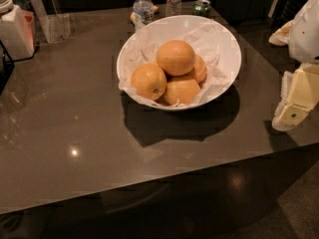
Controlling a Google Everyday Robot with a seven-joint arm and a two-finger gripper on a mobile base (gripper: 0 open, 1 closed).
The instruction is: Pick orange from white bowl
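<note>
I am just starting the job. My tool is hanging at the right side, above the bench near its edge and well apart from the bowl. I am seeing nothing in it, and it is wide open.

The orange is sitting on top of the pile in the bowl, resting on the other fruits. Nothing is covering it.

The reach is not yet done. I am thinking the next move is going left over the rim, then coming down on the orange from above. The dotted fruit is touching it low on the left, so I am planning to grab only the top one. I am guessing it will be rolling off if I am bumping it sideways.
</note>
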